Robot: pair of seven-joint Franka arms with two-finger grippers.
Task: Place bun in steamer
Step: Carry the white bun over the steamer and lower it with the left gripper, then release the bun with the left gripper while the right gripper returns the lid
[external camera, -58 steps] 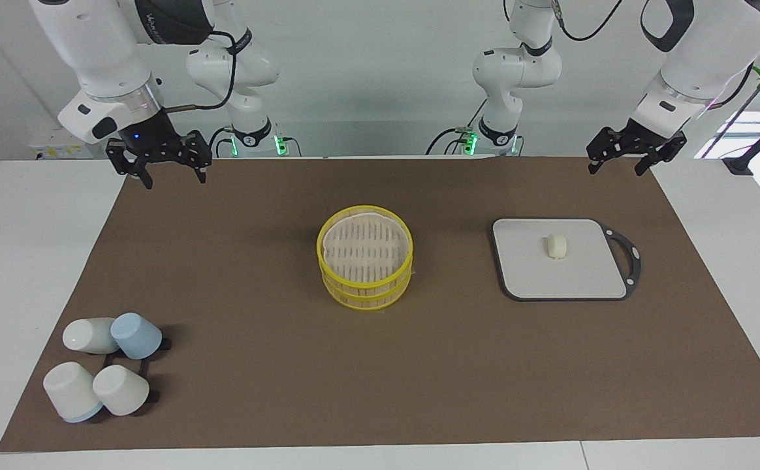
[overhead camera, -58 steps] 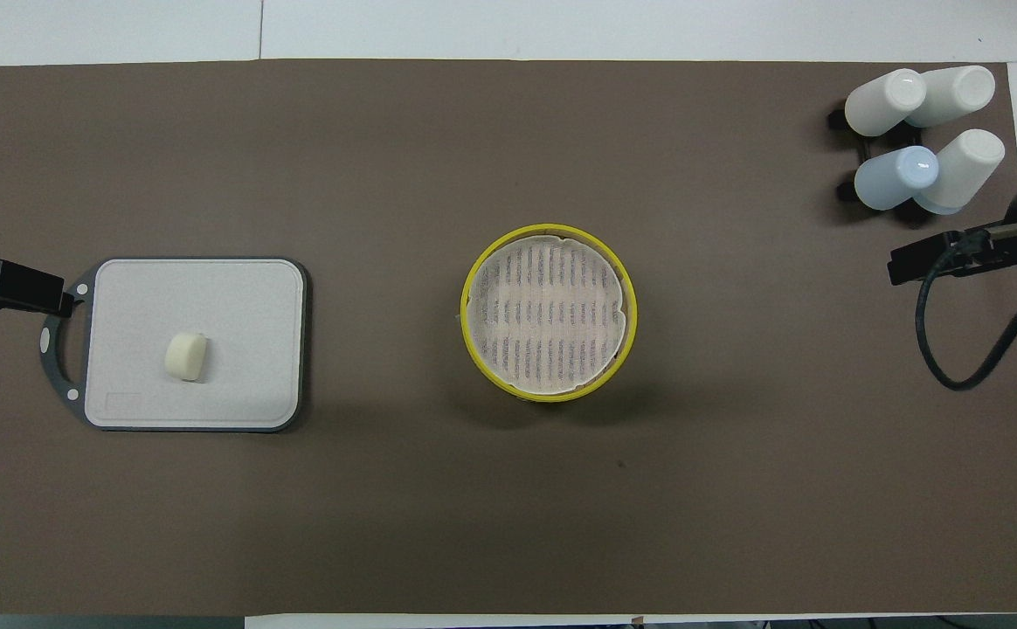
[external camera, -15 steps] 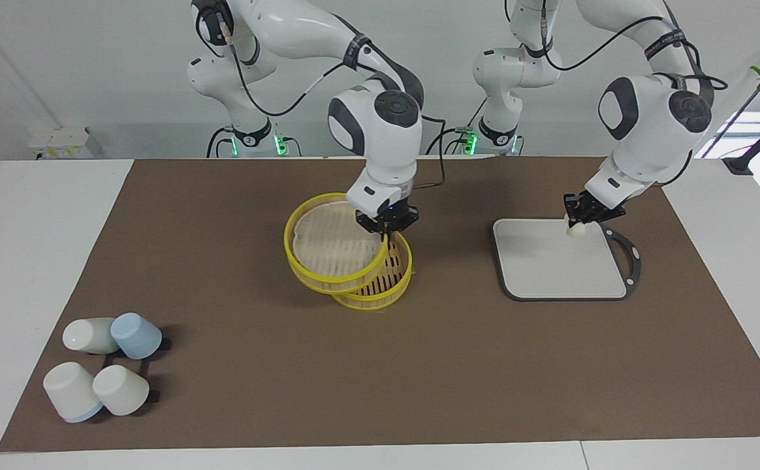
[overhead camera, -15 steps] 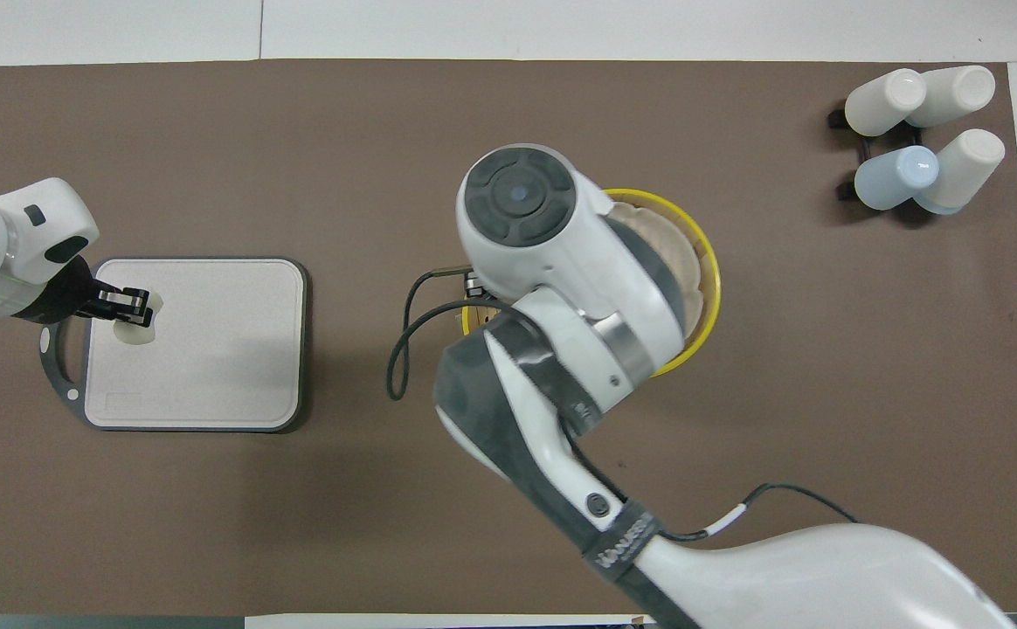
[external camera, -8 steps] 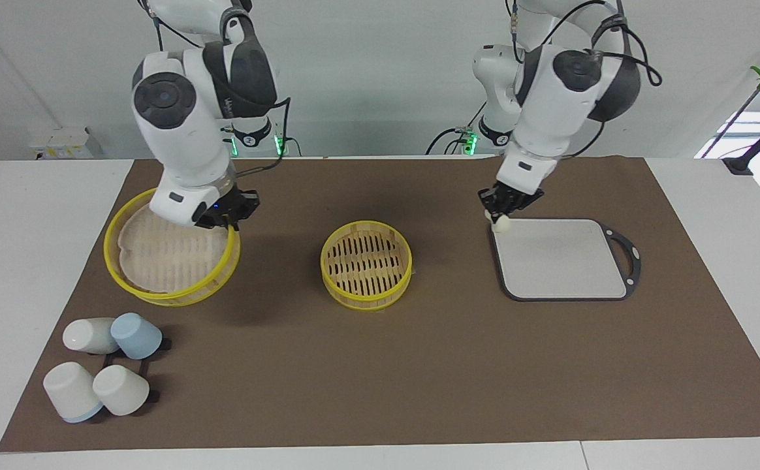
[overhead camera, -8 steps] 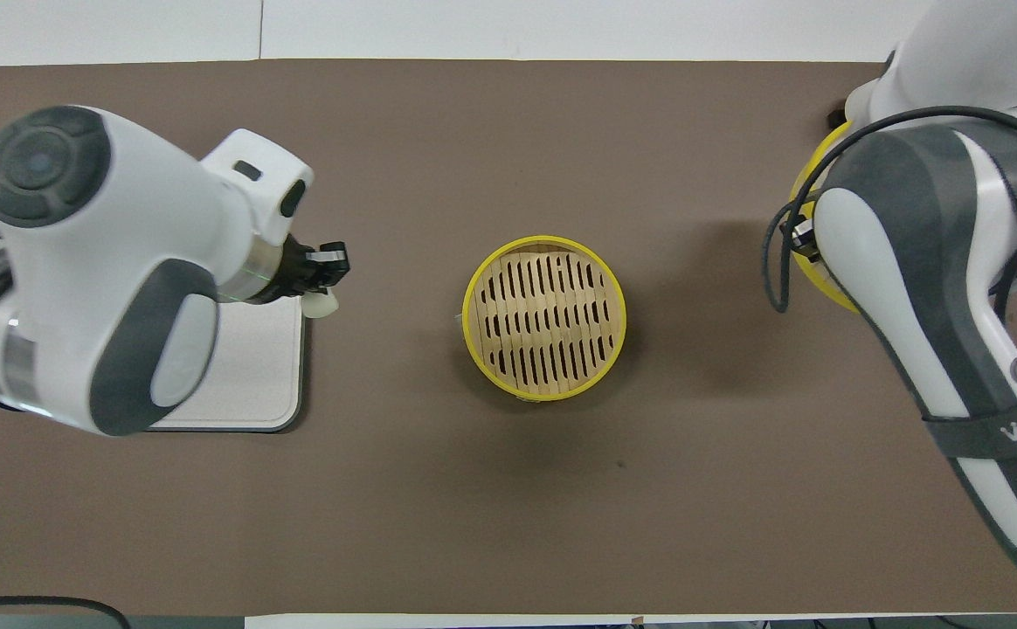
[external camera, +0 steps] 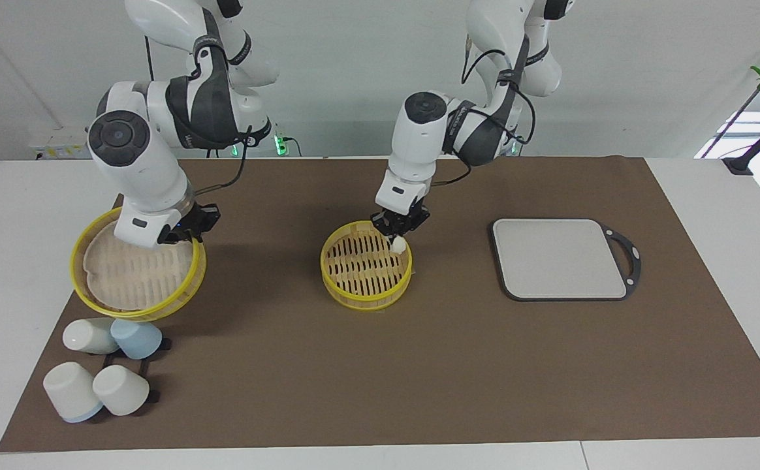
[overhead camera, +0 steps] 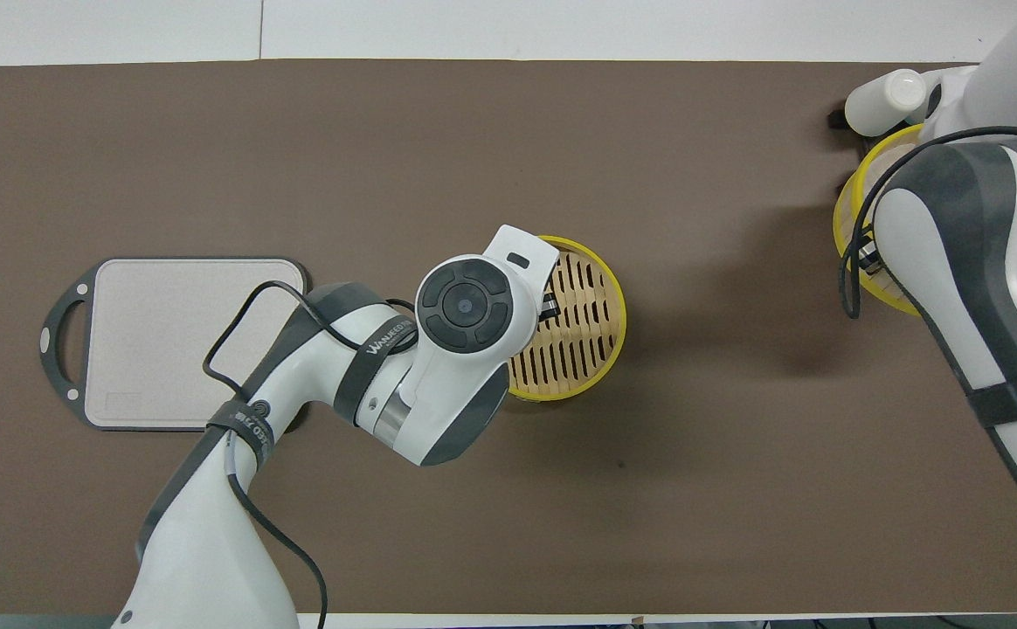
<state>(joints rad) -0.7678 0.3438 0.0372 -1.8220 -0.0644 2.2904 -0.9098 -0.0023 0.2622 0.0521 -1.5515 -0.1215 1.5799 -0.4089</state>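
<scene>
The steamer [external camera: 364, 295] sits mid-table, its slatted floor with dark gaps bare; it also shows in the overhead view [overhead camera: 596, 328], partly under the left arm. My left gripper [external camera: 398, 236] is shut on the bun [external camera: 398, 246], a small cream lump, and holds it just above the steamer's floor, close to the rim toward the left arm's end. The bun is hidden in the overhead view. My right gripper [external camera: 186, 236] is shut on the rim of the matching yellow tier [external camera: 128, 274] with the whitish lined floor and holds it tilted above the cups.
A white cutting board [external camera: 559, 258] with a dark handle lies bare toward the left arm's end, also in the overhead view [overhead camera: 194, 341]. Several upturned white and blue cups [external camera: 102, 372] stand on a black rack at the right arm's end.
My left gripper has carried the bun from the board's edge to over the steamer. My right gripper has moved the lined tier farther toward the cups.
</scene>
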